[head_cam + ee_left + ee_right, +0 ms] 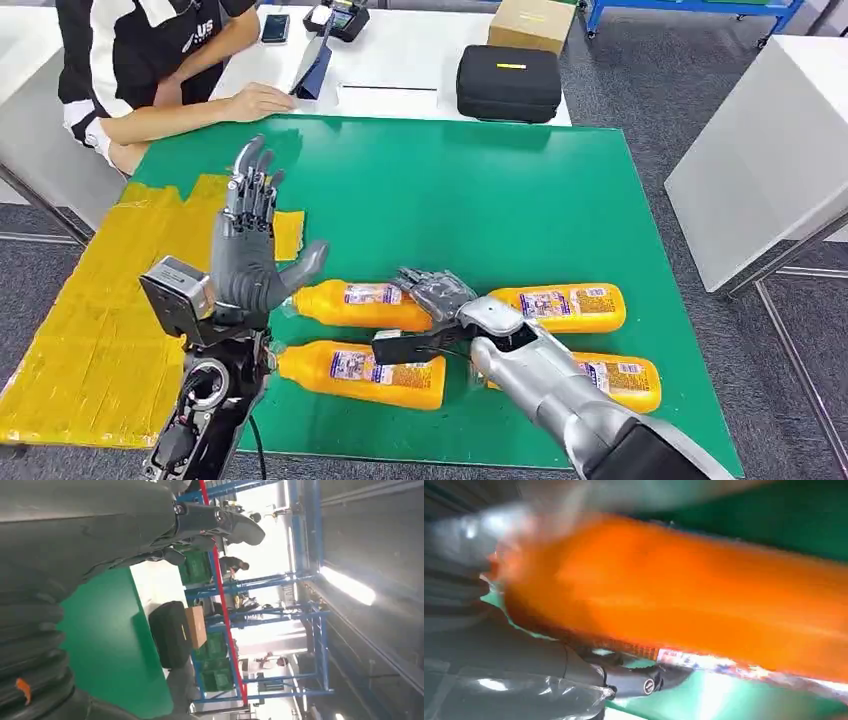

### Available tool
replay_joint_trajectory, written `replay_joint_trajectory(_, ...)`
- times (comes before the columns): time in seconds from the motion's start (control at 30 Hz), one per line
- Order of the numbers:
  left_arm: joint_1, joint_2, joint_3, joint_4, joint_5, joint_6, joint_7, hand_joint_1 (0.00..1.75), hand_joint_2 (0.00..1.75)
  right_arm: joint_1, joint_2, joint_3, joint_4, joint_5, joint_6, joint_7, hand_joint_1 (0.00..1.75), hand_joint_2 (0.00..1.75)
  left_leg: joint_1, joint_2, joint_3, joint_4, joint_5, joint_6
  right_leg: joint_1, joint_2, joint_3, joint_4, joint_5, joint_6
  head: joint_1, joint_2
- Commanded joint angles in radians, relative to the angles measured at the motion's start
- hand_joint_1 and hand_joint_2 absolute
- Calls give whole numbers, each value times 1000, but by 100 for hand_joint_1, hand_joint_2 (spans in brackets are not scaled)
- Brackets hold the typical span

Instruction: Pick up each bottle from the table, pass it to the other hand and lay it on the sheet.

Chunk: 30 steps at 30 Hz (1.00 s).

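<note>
My right hand (435, 292) lies on the base end of the upper left bottle (365, 303), fingers draped over it; the right wrist view is a blur of orange against my thumb (634, 682), so I cannot tell whether I truly grip it. My left hand (250, 250) stands raised above the green table (450, 190), palm open, fingers spread and holding nothing.

Four orange bottles lie on their sides on the green: that one, one just below it (365, 375), one to the upper right (570, 305) and one at the lower right (625, 380). Their labels are too small to read.

The yellow sheet (90, 340) lies at the table's left edge. A person (150, 70) sits beyond it; white letters on their dark shirt are partly readable as "US". A black case (508, 82) sits on the white table behind.
</note>
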Motion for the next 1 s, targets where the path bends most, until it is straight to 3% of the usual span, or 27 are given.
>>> replay_joint_trajectory(0.03, -33, 14, 0, 64, 13, -1, -18, 0, 175, 10, 11, 99, 107, 52, -71, 59, 175, 175, 1, -1, 6, -1, -2, 0, 1, 0, 6, -1, -2, -5, 0, 0)
replay_joint_trajectory(0.4, -14, 22, -9, 15, 11, 3, -30, 0, 175, 12, 15, 113, 107, 76, -89, 92, 175, 175, 0, -1, 6, -1, -1, 0, 0, 0, 6, -1, -1, -3, -1, 0)
replay_joint_trajectory(0.67, 45, 33, -1, -67, -9, 37, -23, 0, 175, 18, 27, 3, 37, 83, -444, 213, 175, 175, 0, 1, 6, -1, -1, 0, 0, 1, 5, 0, -1, -4, -1, 0)
replay_joint_trajectory(0.87, 52, 31, 3, -71, -11, 39, -22, 0, 175, 19, 26, -24, 24, 76, -472, 210, 175, 175, 0, 0, 4, 0, -1, 0, 0, 1, 4, 0, -1, -4, -1, 0)
replay_joint_trajectory(1.0, 66, 22, 8, -84, -29, 37, -13, 0, 175, 47, 18, -162, -77, 12, -666, 185, 175, 175, 0, 0, 3, 0, -1, 0, 0, 1, 4, 0, -1, -3, -1, 0)
